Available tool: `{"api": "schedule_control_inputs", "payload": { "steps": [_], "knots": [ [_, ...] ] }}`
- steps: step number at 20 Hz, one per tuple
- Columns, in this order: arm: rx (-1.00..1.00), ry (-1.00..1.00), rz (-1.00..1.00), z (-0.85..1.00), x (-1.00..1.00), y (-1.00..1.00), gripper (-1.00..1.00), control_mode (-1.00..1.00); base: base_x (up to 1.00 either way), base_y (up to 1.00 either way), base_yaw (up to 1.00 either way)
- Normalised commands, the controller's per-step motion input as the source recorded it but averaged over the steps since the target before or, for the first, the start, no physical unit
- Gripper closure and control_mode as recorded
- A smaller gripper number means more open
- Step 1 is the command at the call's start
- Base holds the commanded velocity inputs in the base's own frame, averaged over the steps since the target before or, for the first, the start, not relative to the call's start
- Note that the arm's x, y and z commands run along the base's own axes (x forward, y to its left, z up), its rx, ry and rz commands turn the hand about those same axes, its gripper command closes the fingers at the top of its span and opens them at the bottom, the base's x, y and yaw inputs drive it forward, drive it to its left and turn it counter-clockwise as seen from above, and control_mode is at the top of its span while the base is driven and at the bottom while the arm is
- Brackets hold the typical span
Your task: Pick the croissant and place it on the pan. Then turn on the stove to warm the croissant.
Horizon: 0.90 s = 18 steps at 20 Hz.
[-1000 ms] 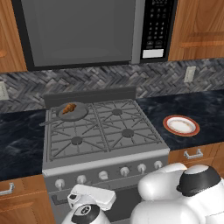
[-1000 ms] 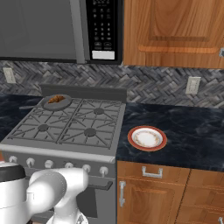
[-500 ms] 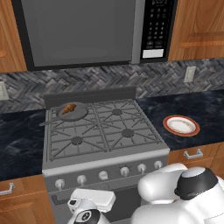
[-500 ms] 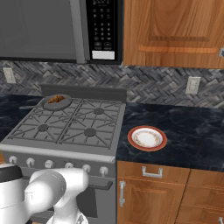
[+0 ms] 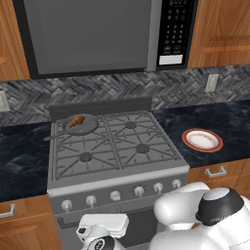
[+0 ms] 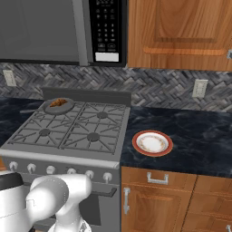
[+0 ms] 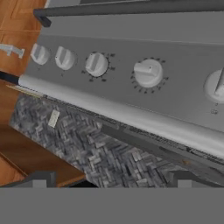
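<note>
Croissant [image 5: 76, 120] sits in pan [image 5: 83, 126]; gripper [image 7: 111, 179] open facing stove [image 5: 117, 146] knobs [image 7: 148, 72], so center one between fingers before closing.

Grey stove [image 5: 117, 161] – pan [image 5: 82, 125] on back-left burner, dark counter [image 5: 229, 127] – plate [image 5: 202, 140]

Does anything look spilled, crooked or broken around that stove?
Nothing stands out. The croissant lies in the pan on the stove's back left burner, and the white plate sits flat on the counter.
</note>
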Motion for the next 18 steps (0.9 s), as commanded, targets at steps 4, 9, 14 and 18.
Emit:
{"api": "schedule_control_inputs", "payload": {
  "steps": [4, 9, 14, 18],
  "knots": [
    [0.0, 0.0, 0.06, -0.03, 0.23, 0.0, -1.0, -1.0, 0.0, 0.0, 0.0],
    [0.0, 0.0, 0.02, -0.01, 0.27, 0.0, -1.0, -1.0, 0.0, 0.0, 0.0],
    [-0.01, 0.0, 0.01, -0.16, 0.24, 0.0, -1.0, -1.0, 0.0, 0.0, 0.0],
    [-0.02, 0.0, 0.0, -0.22, 0.27, 0.02, -1.0, -1.0, 0.0, 0.0, 0.0]
  ]
}}
